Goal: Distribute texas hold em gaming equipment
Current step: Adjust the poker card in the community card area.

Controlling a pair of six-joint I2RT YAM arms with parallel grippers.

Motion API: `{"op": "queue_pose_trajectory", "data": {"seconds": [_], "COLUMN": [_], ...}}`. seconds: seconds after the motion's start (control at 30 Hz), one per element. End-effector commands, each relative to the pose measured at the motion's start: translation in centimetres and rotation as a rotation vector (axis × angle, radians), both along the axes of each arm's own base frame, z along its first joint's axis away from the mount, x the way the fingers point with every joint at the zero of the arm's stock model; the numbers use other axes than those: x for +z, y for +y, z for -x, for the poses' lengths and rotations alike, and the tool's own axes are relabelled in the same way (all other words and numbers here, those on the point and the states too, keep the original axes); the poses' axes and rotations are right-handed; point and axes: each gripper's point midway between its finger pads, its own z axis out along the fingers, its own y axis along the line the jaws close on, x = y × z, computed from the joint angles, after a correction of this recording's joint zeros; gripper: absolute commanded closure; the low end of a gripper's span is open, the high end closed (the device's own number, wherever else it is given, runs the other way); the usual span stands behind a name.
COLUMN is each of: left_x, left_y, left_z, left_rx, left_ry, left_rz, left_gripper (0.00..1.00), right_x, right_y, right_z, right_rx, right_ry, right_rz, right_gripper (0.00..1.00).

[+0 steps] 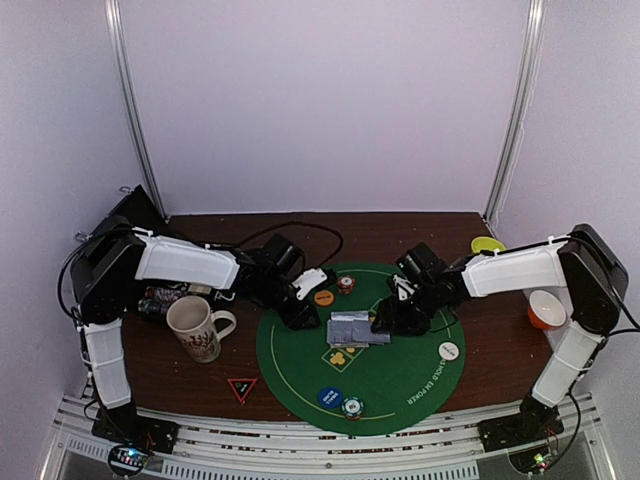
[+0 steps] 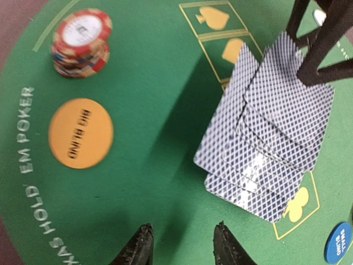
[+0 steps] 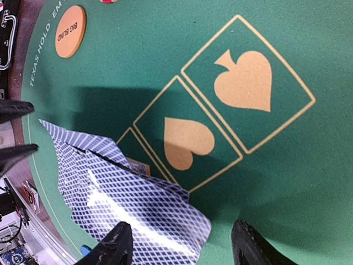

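Green mat (image 1: 300, 385) carries the loose fan of playing cards (image 2: 265, 149) at its centre, left gripper (image 2: 182, 245) narrow and empty beside it, right gripper (image 3: 182, 238) wide over it; risk: 2 claws meeting on 1 pile could scatter or crease cards.

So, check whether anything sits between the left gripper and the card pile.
Nothing visible does. Only bare green mat lies between the left gripper and the playing cards. The orange button and red-white chip stack sit aside, and the right gripper is at the pile's far side.
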Motion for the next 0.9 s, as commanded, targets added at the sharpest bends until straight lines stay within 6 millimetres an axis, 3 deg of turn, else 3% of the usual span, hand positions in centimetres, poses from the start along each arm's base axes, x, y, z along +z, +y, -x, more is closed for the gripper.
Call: {"op": "queue_pose_trajectory", "data": {"seconds": [0.0, 0.43, 0.63, 0.87], "left_x": [-1.6, -2.2, -1.6, -1.0], "left_y": [-0.9, -3.2, -4.0, -4.0], "left_z": [0.6, 1.1, 1.3, 1.2], "left_rx": [-0.031, -0.074, -0.093, -0.103], "left_ry": [0.028, 0.036, 0.025, 0.009], "left_rz": [-0.02, 0.013, 0.034, 0.037], "left_gripper": [0.61, 0.61, 0.61, 0.61], "right_x": [0.7, 0.8, 1.2, 1.2], "right_y": [1.8, 5.3, 6.9, 5.7], "right_z": [-0.7, -1.7, -1.5, -0.4], "right_rx": [0.006, -0.006, -0.013, -0.012], "right_ry": [-0.012, -0.037, -0.049, -0.04], "right_rz": [-0.042, -0.075, -0.099, -0.046], "right_gripper": [0.37, 0.39, 0.39, 0.38]}}
